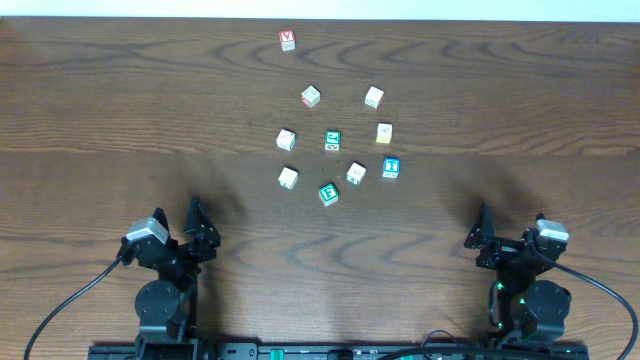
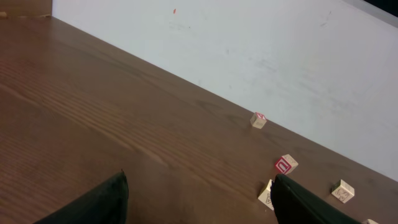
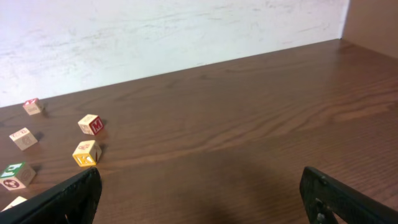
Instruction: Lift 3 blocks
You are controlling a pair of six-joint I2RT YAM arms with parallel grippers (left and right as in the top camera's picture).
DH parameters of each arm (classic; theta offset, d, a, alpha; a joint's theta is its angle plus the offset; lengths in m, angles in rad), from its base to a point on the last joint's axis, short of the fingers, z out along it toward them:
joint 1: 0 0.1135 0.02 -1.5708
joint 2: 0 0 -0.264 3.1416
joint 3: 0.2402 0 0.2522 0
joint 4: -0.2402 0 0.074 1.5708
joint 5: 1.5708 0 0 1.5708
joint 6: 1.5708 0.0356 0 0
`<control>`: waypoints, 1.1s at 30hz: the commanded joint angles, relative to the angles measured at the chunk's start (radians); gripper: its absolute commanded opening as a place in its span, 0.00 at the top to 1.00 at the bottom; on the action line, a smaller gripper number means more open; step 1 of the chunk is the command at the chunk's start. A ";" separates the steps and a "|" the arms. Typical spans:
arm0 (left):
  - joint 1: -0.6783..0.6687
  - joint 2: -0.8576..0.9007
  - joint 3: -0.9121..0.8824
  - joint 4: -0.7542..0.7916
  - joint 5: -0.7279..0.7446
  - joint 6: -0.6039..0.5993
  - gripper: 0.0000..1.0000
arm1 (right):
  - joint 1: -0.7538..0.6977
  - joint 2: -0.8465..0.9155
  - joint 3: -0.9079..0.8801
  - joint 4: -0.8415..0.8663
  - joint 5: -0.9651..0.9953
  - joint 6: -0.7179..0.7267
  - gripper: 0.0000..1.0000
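Note:
Several small wooden alphabet blocks lie in a loose ring at mid-table. A green-faced block with a white letter [image 1: 328, 193] is nearest the arms, a blue-faced one [image 1: 391, 168] sits to its right, and a pale cream one [image 1: 356, 173] lies between them. My left gripper [image 1: 200, 227] rests at the front left, open and holding nothing [image 2: 199, 200]. My right gripper [image 1: 488, 234] rests at the front right, also open with nothing between its fingers [image 3: 199, 194]. Both are well short of the blocks.
A second green block [image 1: 332, 140] [image 3: 13, 175] sits in the ring's middle, with a yellow block [image 1: 384, 132] [image 3: 86, 153] to its right. A red-lettered cube [image 1: 288, 40] [image 2: 259, 120] lies alone at the far edge. Other cream cubes [image 1: 287, 139] fill the ring. A white wall [image 2: 261, 56] backs the table.

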 commanded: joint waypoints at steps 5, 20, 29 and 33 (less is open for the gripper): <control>0.005 -0.005 -0.011 -0.051 -0.012 0.008 0.26 | -0.005 -0.007 -0.006 0.002 -0.004 -0.014 0.01; 0.005 -0.005 -0.011 -0.051 -0.012 0.008 0.26 | -0.005 -0.006 -0.006 0.000 -0.005 -0.014 0.01; 0.005 -0.005 -0.011 -0.051 -0.012 0.008 0.26 | -0.005 0.004 -0.006 0.001 -0.118 -0.127 0.01; 0.005 -0.005 -0.011 -0.051 -0.012 0.008 0.26 | -0.005 0.007 -0.006 0.004 -0.124 -0.127 0.01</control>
